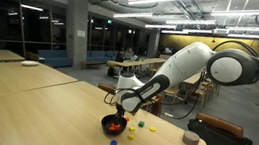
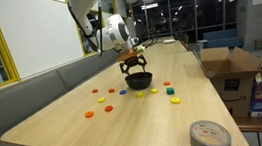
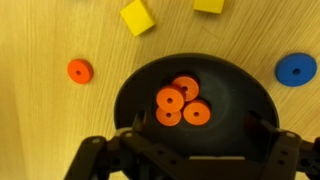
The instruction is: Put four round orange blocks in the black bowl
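Gripper (image 3: 200, 125): released and empty, its two fingers (image 3: 138, 122) spread wide with nothing between them; in an exterior view it hangs just above the bowl.
Black bowl (image 3: 235, 92): directly under the gripper, centred between the fingers, upright on the table (image 3: 40, 120).
Round orange blocks (image 3: 170, 99): four lie in the bowl's bottom below the gripper, clustered, touching and partly overlapping.
Loose orange block (image 3: 79, 70): on the table outside the bowl, out beyond one finger, clear of the rim.
Blue disc (image 3: 296, 69): on the table beyond the opposite finger, near the rim but apart from it.
Yellow pieces (image 3: 137, 17): ahead of the gripper, past the bowl's far rim.
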### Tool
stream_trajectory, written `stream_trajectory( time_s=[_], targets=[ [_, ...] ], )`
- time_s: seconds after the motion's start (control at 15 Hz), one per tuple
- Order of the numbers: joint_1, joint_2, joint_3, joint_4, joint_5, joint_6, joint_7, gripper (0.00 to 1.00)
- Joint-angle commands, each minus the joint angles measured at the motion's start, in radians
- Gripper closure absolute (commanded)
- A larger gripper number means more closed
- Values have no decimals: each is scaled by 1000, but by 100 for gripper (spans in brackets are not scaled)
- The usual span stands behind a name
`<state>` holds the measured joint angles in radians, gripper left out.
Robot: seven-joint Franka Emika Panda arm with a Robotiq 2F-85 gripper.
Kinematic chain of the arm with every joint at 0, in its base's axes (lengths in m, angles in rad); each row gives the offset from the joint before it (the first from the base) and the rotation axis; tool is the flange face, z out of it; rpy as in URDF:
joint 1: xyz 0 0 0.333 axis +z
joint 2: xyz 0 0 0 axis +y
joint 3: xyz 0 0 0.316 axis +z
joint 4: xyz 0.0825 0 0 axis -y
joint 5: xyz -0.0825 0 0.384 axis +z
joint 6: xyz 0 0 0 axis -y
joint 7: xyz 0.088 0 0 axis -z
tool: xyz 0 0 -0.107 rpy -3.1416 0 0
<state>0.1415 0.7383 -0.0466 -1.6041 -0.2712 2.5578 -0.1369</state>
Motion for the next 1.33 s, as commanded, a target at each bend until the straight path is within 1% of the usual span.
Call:
stream_trajectory(
  time_s=[0.0, 0.2, 0.4, 0.6, 0.8, 1.07, 1.27],
  targets=[
    [-11, -125, -12, -75, -21, -80, -1, 0],
    [-48, -240, 9, -150, 12, -179, -22, 0],
    [-92, -372, 28, -246, 43, -305, -61, 0],
    [-135, -495, 49, -333, 112, -447, -129, 0],
    [-160, -603, 49, -405, 180, -573, -179, 0],
    [-173, -706, 37, -476, 247, -649, -225, 0],
    [-176, -751, 27, -514, 275, -666, -254, 0]
  ],
)
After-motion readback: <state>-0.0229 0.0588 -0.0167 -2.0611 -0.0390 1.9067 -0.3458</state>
